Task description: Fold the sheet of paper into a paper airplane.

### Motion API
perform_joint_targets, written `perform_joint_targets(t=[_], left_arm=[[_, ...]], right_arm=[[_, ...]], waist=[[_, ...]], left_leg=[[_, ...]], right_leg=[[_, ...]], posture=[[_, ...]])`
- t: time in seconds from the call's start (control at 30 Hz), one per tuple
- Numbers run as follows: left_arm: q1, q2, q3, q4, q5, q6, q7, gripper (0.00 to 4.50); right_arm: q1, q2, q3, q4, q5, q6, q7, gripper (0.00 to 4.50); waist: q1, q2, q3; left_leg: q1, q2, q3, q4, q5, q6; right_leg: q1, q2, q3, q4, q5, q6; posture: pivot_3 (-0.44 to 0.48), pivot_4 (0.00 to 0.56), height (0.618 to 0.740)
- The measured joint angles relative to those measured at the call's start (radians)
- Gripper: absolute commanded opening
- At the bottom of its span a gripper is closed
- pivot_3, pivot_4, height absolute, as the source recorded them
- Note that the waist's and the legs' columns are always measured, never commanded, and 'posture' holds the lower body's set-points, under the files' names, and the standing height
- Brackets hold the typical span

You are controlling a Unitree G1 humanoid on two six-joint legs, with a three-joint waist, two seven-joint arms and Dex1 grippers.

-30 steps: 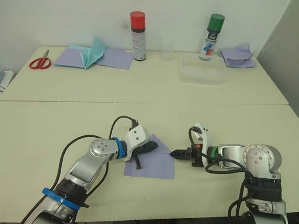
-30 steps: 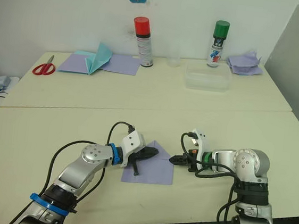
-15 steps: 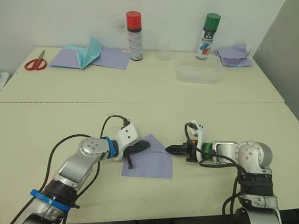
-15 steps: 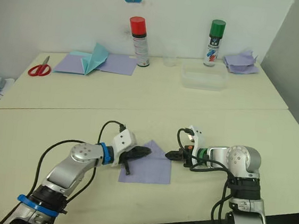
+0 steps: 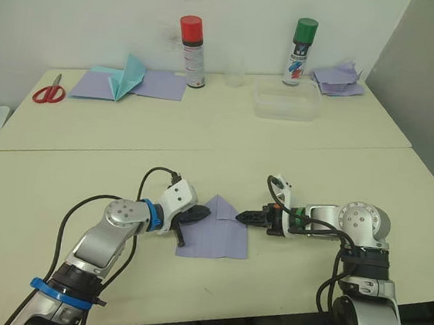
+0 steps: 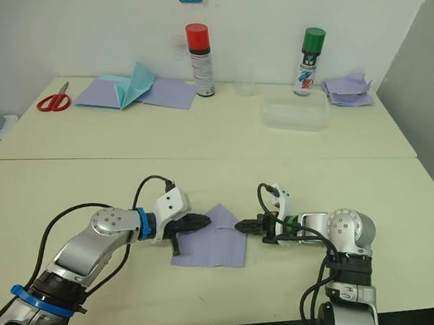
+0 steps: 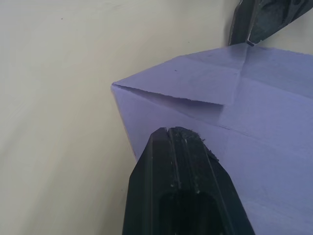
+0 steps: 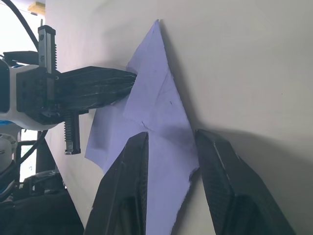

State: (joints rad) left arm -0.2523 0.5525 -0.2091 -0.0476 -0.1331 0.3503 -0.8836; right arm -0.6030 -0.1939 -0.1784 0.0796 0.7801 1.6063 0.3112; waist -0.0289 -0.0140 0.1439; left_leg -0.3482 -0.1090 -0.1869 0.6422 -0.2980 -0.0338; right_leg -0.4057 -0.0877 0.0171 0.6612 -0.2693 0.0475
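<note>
Sheet of paper [image 5: 217,232] flat on surface [image 5: 339,183], corners folded to a point. Left claw [image 5: 193,215], fingers together, pressing near the fold as anchor; right claw [image 5: 244,216], parted, straddling the sheet's right edge.

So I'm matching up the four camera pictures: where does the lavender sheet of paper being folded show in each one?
Left eye view: the sheet of paper lies on the near table between the two grippers.
Right eye view: same spot.
Left wrist view: it spreads ahead of the left gripper.
Right wrist view: it runs up between the right gripper's fingers.
Shared landmark: the sheet's folded, pointed corner.
</note>
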Motion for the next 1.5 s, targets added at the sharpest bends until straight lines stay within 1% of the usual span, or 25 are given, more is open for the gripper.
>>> perform_joint_targets(t=[0.07, 0.13, 0.17, 0.5, 0.67, 0.87, 0.9, 0.97, 1.1, 1.13, 1.27, 1.5], left_arm=[[-0.002, 0.000, -0.001, 0.001, 0.000, 0.000, 0.000, 0.00], [-0.003, 0.000, -0.002, 0.002, 0.000, 0.000, -0.001, 0.00], [-0.004, 0.000, -0.003, 0.002, 0.001, 0.000, -0.001, 0.00], [-0.008, 0.000, -0.007, 0.005, 0.001, 0.000, -0.002, 0.00], [-0.015, 0.000, -0.013, 0.008, 0.001, 0.000, -0.003, 0.00], [-0.018, 0.000, -0.015, 0.015, 0.001, 0.000, -0.003, 0.00], [-0.019, 0.000, -0.015, 0.017, 0.001, 0.000, -0.003, 0.00], [-0.020, 0.000, -0.016, 0.018, 0.001, 0.000, -0.003, 0.00], [-0.021, -0.001, -0.019, 0.019, 0.001, 0.000, -0.003, 0.00], [-0.021, -0.001, -0.019, 0.019, 0.001, 0.000, -0.003, 0.00], [-0.021, -0.001, -0.019, 0.019, 0.001, 0.000, -0.003, 0.00], [-0.016, 0.000, -0.018, 0.013, 0.001, 0.001, -0.002, 0.00]], right_arm=[[-0.001, 0.000, -0.006, 0.009, 0.011, 0.000, -0.011, 0.97], [-0.001, 0.001, -0.013, 0.015, 0.015, 0.000, -0.018, 0.23], [-0.002, 0.000, -0.019, 0.016, 0.020, 0.000, -0.022, 0.03], [-0.025, -0.011, -0.047, 0.050, 0.039, 0.000, -0.038, 0.03], [-0.042, -0.030, -0.060, 0.069, 0.115, 0.000, -0.044, 0.03], [-0.044, -0.094, -0.043, 0.083, 0.206, 0.000, -0.046, 0.03], [-0.044, -0.102, -0.036, 0.080, 0.206, 0.000, -0.046, 0.20], [-0.044, -0.117, -0.030, 0.078, 0.206, 0.000, -0.044, 0.60], [-0.032, -0.167, -0.021, 0.078, 0.278, 0.000, -0.056, 2.01], [-0.021, -0.174, -0.018, 0.078, 0.305, 0.000, -0.067, 2.43], [0.019, -0.173, -0.005, 0.090, 0.408, 0.000, -0.160, 3.84], [0.018, -0.108, -0.049, 0.133, 0.491, 0.000, -0.322, 3.84]], waist=[[0.000, 0.000, 0.000], [0.000, 0.000, 0.000], [0.000, 0.000, 0.000], [0.000, 0.000, 0.000], [0.000, 0.000, 0.000], [0.001, 0.000, 0.000], [0.001, 0.000, 0.000], [0.001, 0.000, 0.000], [0.002, 0.000, 0.000], [0.002, 0.000, 0.000], [0.003, 0.000, 0.000], [0.003, 0.001, -0.001]], left_leg=[[0.000, 0.000, 0.000, 0.000, 0.000, 0.000], [0.000, 0.000, 0.000, 0.000, 0.000, 0.000], [0.000, 0.000, 0.000, 0.000, 0.000, 0.000], [0.000, 0.000, 0.000, 0.000, 0.000, 0.000], [0.000, 0.000, 0.000, 0.000, 0.000, 0.000], [0.000, 0.000, 0.000, 0.000, -0.001, 0.001], [0.000, 0.000, 0.000, 0.000, -0.002, 0.004], [0.000, 0.000, 0.000, 0.001, -0.002, 0.004], [-0.001, 0.000, 0.000, 0.001, -0.003, 0.005], [-0.001, 0.000, 0.000, 0.001, -0.003, 0.005], [-0.001, 0.000, 0.001, 0.001, -0.003, 0.005], [0.000, 0.000, 0.001, 0.001, -0.003, 0.005]], right_leg=[[0.000, 0.000, 0.000, 0.000, 0.000, 0.000], [0.000, 0.000, 0.000, 0.000, 0.000, 0.000], [0.000, 0.000, 0.000, 0.000, 0.000, 0.000], [0.000, 0.000, 0.000, 0.000, 0.000, 0.000], [0.000, 0.000, 0.000, 0.000, 0.000, 0.000], [0.000, 0.000, 0.000, 0.000, 0.000, 0.000], [0.000, 0.000, 0.000, 0.000, 0.000, 0.000], [0.000, 0.000, 0.000, 0.000, 0.000, 0.000], [0.001, -0.001, 0.000, -0.001, 0.000, 0.000], [0.001, -0.001, 0.000, -0.001, 0.000, 0.000], [0.001, -0.001, 0.000, -0.001, 0.000, 0.000], [0.001, -0.001, 0.000, -0.001, 0.000, 0.000]], posture=[[0.000, 0.150, 0.740], [0.000, 0.150, 0.740], [0.000, 0.150, 0.740], [0.000, 0.150, 0.740], [0.000, 0.150, 0.740], [0.000, 0.150, 0.740], [0.000, 0.150, 0.740], [0.000, 0.150, 0.740], [0.000, 0.150, 0.740], [0.000, 0.150, 0.740], [0.000, 0.150, 0.740], [0.000, 0.150, 0.740]])
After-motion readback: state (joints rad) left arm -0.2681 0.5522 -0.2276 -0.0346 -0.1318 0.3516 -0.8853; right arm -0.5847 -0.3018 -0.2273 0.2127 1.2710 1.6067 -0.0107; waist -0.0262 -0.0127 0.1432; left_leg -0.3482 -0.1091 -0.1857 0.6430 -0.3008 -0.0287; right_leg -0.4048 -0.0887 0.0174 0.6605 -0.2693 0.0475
